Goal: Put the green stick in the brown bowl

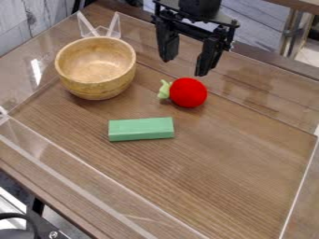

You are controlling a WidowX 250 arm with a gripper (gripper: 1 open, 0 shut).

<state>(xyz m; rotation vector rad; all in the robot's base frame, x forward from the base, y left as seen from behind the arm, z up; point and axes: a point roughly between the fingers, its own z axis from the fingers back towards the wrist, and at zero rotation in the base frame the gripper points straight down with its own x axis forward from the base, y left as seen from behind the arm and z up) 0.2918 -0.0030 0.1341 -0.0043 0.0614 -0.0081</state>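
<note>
Wood-grain worktop [237, 140] with clear raised edges. The stick [141, 130] lies flat near the middle, apart from the bowl [96, 68] at upper left. The hand [187, 58] hangs released above a red ball [188, 91]. Arm is cut off at the top; background is indistinct.

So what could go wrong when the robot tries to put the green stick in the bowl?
The open pincer hangs right by the red ball, not the green stick, so it might bump or grab the ball instead. The stick lies flat on the table, so the pincer might slip off it. The stick might also catch on the brown bowl rim.
</note>
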